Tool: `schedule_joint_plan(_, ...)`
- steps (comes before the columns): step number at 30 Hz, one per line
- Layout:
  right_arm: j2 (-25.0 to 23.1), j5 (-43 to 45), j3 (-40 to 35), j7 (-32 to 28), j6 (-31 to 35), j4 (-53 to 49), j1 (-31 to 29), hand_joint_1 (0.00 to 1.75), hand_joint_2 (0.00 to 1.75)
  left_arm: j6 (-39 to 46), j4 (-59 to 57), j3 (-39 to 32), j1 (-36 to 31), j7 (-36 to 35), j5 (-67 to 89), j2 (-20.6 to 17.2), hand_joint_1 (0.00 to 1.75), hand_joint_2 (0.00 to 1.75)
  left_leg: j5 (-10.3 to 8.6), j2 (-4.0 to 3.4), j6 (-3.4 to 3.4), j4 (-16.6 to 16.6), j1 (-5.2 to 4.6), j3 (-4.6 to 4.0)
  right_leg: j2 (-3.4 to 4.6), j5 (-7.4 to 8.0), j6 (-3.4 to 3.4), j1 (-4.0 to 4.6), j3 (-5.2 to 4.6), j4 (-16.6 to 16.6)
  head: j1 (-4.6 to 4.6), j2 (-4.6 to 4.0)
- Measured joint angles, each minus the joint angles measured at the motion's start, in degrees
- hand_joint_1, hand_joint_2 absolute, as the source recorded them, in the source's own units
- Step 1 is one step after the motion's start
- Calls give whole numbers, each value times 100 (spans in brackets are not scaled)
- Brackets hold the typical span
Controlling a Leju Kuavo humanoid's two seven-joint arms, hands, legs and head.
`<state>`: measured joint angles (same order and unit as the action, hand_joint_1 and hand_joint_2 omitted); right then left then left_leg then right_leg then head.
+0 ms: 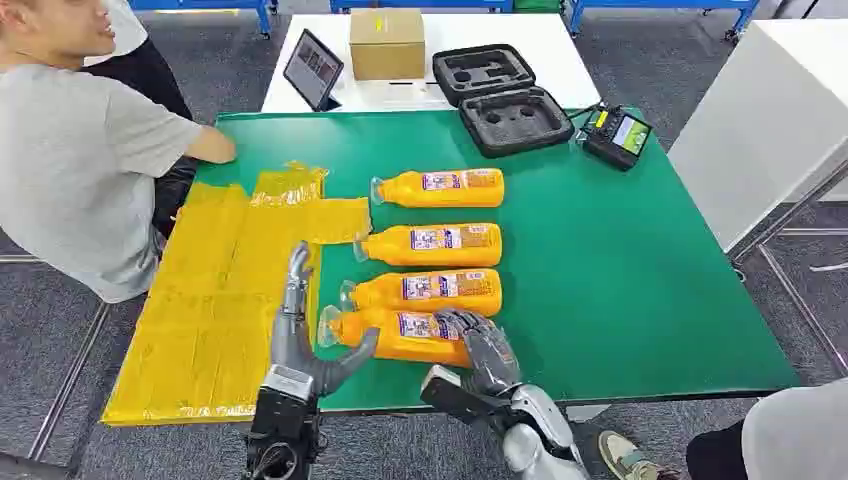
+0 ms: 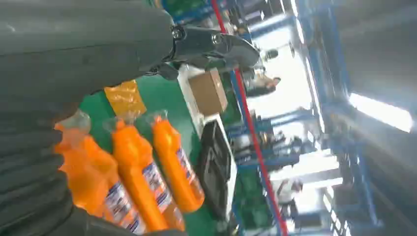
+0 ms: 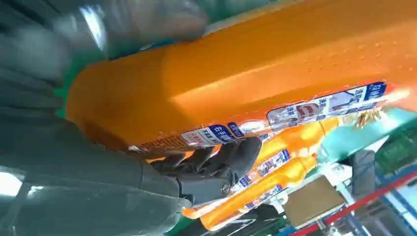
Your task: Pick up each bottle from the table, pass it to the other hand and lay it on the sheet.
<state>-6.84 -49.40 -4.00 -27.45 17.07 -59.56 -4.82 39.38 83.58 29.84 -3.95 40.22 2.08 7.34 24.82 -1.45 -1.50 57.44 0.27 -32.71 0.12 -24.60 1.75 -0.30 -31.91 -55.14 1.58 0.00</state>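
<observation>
A: status on the hands?
B: right hand (image 1: 482,345) grips the nearest orange plastic bottle (image 1: 400,334), fingers wrapped over its base end; bottle lies on its side at the near edge of the green table (image 1: 640,290), clear-wrapped cap pointing at the left hand (image 1: 300,335); left hand is open, fingers straight and spread, thumb out toward the cap, holding nothing; it hovers over the edge of the crinkled yellow plastic sheet (image 1: 215,300).
A: other bottles?
B: three more orange bottles (image 1: 430,244) in a row behind it, all on their sides, caps toward the sheet; none on the sheet.
A: labels readable?
B: white-and-blue labels with red accents on each; text too small or blurred in every view; can't read a brand.
A: wrist cams add anything?
B: right wrist view shows the grip close up: dark fingers (image 3: 226,162) curled under the held bottle, thumb on top, label strip facing the camera; left wrist view shows the bottle row from the cap side plus a brown cardboard box (image 2: 209,91) and an open black foam-lined case (image 2: 216,162); head view adds a person in a grey shirt (image 1: 70,150) seated at the sheet side, a tablet (image 1: 312,68) and a handheld controller with a lit screen (image 1: 618,135).
</observation>
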Motion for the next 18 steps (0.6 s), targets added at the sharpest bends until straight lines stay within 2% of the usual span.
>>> schedule_joint_plan(9, 0, 825, 29, -446, 422, -219, 238, 175, 175, 59, 381, -503, 234, 0, -162, 306, 0, 0, -2, 32, -4, 1, -2, -52, -15, -2, 2, -10, -38, 0, 0, 0)
schedule_joint_plan(10, 0, 862, 31, -448, 461, -232, 254, 175, 175, 62, 453, -583, 268, 0, -98, 365, 0, 175, -3, 34, -5, 1, -3, -56, -18, -2, 2, -10, -40, 0, 0, 0)
schedule_joint_plan(16, -15, 949, 53, -450, 645, -238, 299, 175, 175, 64, 967, -982, 435, 0, 129, 693, 0, 175, -2, 38, -6, 1, -4, -63, -22, -4, 4, -12, -43, 0, 0, 0)
schedule_joint_plan(17, -15, 952, 55, -450, 654, -241, 304, 175, 175, 64, 989, -1032, 466, 0, 113, 720, 0, 0, -1, 38, -6, 1, -5, -65, -22, -4, 4, -12, -46, 0, 0, 0)
schedule_joint_plan(18, -17, 956, 57, -453, 662, -238, 309, 175, 175, 64, 1043, -1098, 486, 0, 69, 768, 0, 0, -1, 39, -6, 1, -4, -66, -24, -4, 4, -12, -47, 0, 2, 0)
